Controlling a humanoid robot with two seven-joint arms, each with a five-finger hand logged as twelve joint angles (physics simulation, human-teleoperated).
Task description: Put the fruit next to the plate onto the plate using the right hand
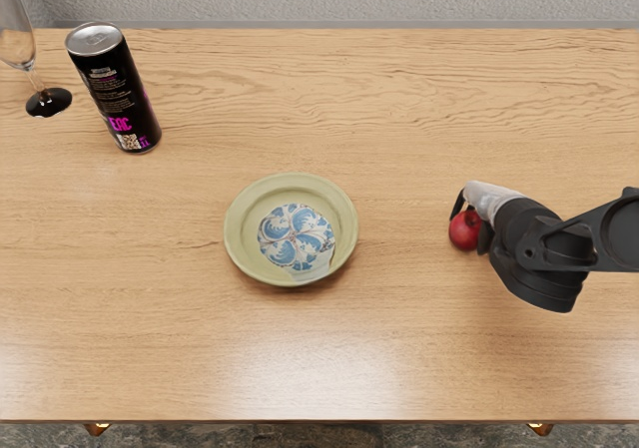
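The wooden counter (399, 348) fills the view, its near stretch bare. Just beyond that stretch, at the right edge, the right arm comes in, a dark forearm ending in the right hand (511, 232).

The fingers (489, 201) are curled around a small red fruit (464, 230): a pale finger arches over its top and a thin dark one hooks down its far left side, while a dark finger hides the fruit's right edge. So the fruit sits inside the grasp, at the leftmost tip of the hand, with most of it showing. It appears to be low at the counter surface; whether it is touching the wood cannot be told.

At about the same depth, well to the left of the fruit, lies the plate (238, 230), pale green at the rim with a blue and white pattern in the middle. Nothing rests on it.

Farther back, at the far left, a black can (113, 87) with pink lettering stands upright. Just beside it, in the corner, is a wine glass (47, 101) with a dark foot, its bowl cut off by the picture's edge.
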